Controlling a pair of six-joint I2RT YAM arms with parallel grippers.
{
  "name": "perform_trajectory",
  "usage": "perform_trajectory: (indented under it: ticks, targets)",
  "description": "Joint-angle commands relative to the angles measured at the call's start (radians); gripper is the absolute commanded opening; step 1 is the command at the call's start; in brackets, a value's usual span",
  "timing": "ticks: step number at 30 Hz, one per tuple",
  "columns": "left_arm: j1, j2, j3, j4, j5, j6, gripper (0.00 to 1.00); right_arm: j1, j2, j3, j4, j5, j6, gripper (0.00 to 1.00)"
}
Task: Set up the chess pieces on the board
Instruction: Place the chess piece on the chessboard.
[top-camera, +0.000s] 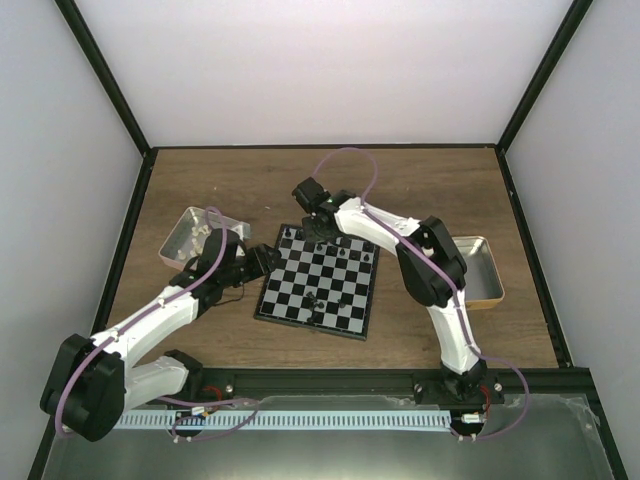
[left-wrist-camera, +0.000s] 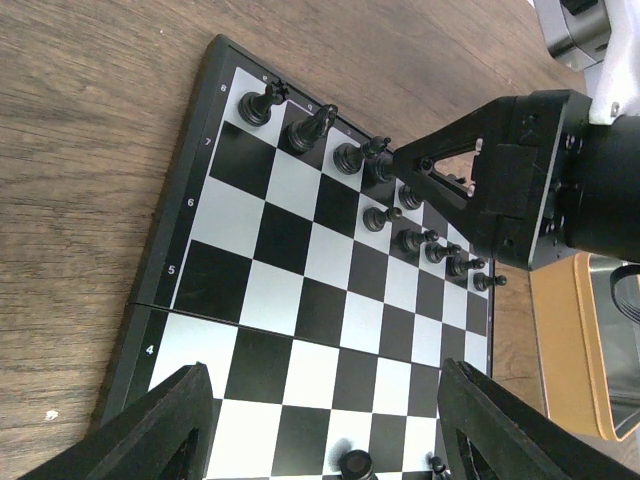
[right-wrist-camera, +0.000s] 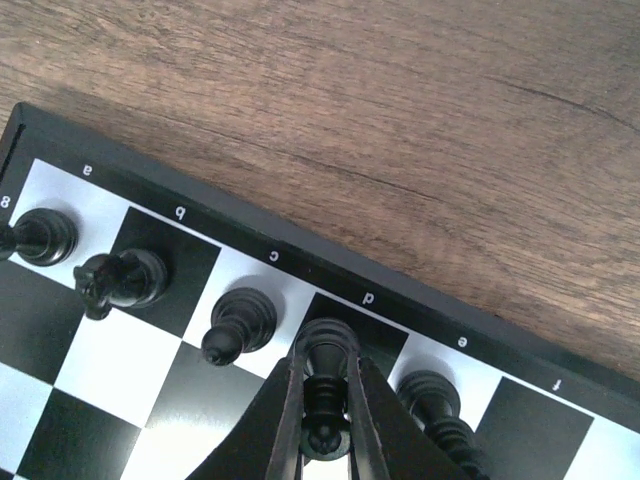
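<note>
A tiny black chess piece (right-wrist-camera: 327, 350) is being pinched by the right gripper (right-wrist-camera: 326, 375) at the square marked d, in the top row of the small black-and-silver chessboard (top-camera: 300, 292) lying mid-frame in the top view. Other black pieces (right-wrist-camera: 238, 322) are standing beside it. The left gripper (left-wrist-camera: 330, 425) is hovering over the board's left edge, spread, with nothing between its fingers.

Left claw (left-wrist-camera: 325, 405) spread apart, right claw (right-wrist-camera: 325, 425) pinched tight.
</note>
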Motion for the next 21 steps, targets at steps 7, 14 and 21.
perform_trajectory:
  ticks: [7, 14, 21]
  targets:
    - [0.004, 0.003, -0.006, 0.014, 0.007, 0.009, 0.64, -0.013, 0.034, 0.056, -0.039, 0.046, -0.009, 0.06]
    - [0.003, 0.008, -0.012, 0.022, 0.012, 0.005, 0.64, -0.012, 0.021, 0.051, -0.042, 0.025, -0.014, 0.07]
    - [0.004, 0.009, -0.017, 0.027, 0.015, 0.003, 0.64, -0.013, 0.005, 0.044, -0.045, 0.017, -0.014, 0.09]
